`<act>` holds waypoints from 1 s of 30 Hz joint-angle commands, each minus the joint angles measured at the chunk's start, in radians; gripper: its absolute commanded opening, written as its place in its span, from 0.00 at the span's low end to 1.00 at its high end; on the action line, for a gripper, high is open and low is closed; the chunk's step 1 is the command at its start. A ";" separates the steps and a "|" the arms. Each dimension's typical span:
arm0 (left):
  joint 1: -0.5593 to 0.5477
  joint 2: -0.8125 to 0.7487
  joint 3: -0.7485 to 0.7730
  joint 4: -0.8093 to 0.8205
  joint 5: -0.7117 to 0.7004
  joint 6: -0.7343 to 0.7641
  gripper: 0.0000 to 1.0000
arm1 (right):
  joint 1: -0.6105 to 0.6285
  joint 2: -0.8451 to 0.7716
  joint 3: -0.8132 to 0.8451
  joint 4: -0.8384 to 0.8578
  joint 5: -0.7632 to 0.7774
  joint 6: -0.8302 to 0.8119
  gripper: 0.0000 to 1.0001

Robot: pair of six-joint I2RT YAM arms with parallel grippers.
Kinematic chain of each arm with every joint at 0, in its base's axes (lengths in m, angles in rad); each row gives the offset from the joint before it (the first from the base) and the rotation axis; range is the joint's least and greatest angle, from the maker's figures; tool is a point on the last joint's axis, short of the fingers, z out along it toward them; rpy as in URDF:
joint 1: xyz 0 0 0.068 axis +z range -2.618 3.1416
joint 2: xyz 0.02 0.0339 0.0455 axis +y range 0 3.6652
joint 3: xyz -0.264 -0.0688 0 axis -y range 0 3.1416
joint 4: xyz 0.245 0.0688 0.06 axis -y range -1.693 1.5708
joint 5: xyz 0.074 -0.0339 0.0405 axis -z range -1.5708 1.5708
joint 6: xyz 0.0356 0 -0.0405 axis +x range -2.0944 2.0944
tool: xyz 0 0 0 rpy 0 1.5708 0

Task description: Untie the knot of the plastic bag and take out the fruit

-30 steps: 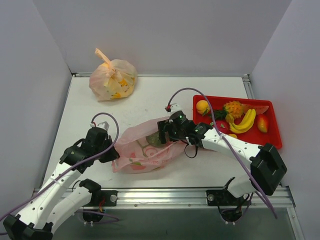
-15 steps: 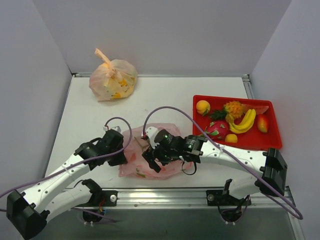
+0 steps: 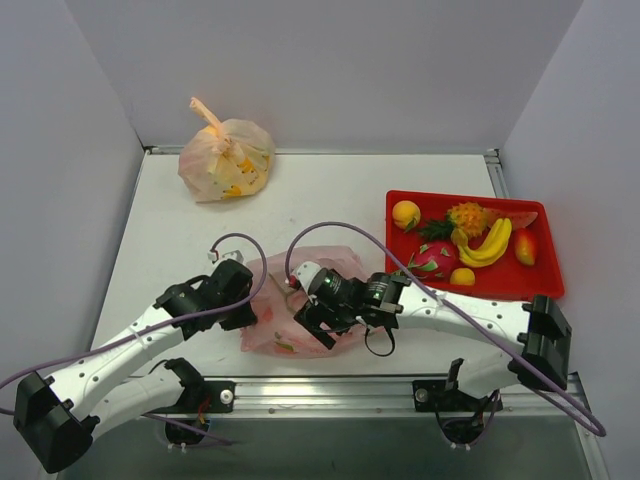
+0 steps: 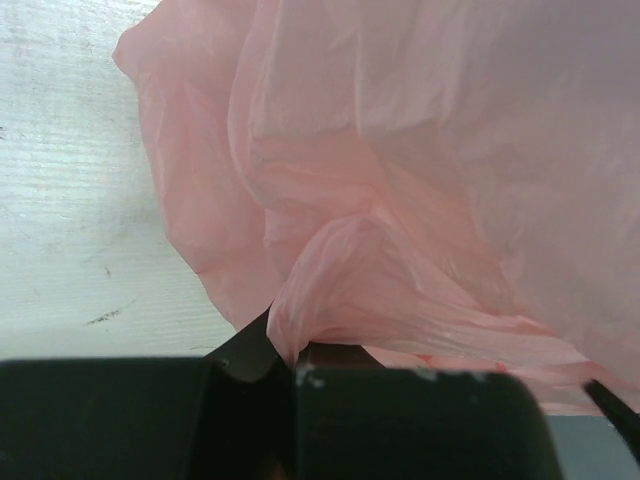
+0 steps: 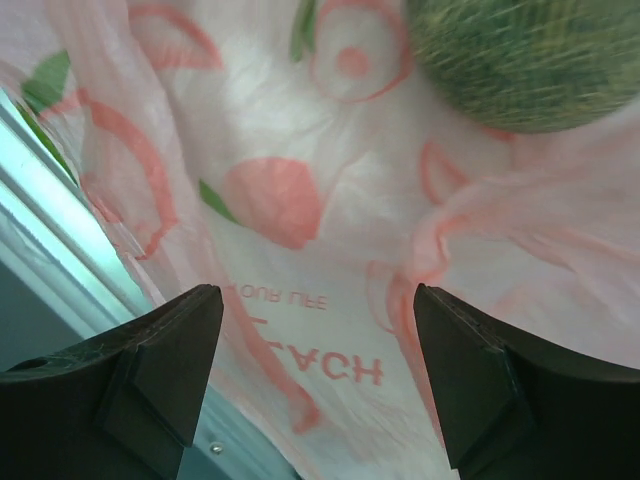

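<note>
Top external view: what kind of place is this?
Probably a lab robot test cell: plain grey partition walls enclose a white table, the left arm and right arm mount on a metal rail at its near edge, and toy fruit sits in a red tray.

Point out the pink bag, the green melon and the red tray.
pink bag (image 3: pixel 272 318), top external view, on its crumpled left half.
green melon (image 5: pixel 520 60), right wrist view, on its netted rind.
red tray (image 3: pixel 510 282), top external view, on bare floor near its front edge.
</note>
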 commanded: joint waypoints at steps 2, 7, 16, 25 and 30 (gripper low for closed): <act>-0.006 -0.008 0.022 0.030 -0.026 -0.015 0.00 | 0.023 -0.150 0.093 -0.052 0.222 -0.034 0.82; -0.004 -0.015 0.030 0.013 -0.040 -0.015 0.00 | 0.024 -0.236 0.131 -0.077 0.365 -0.010 0.88; -0.004 -0.017 0.036 -0.013 -0.051 -0.017 0.00 | 0.023 -0.117 0.150 0.026 0.050 0.045 0.68; -0.004 -0.008 0.055 -0.039 -0.051 -0.007 0.00 | 0.016 0.165 0.045 0.425 0.144 0.239 0.65; -0.004 0.000 0.068 -0.041 -0.055 -0.004 0.00 | -0.031 0.296 0.056 0.468 0.188 0.295 0.64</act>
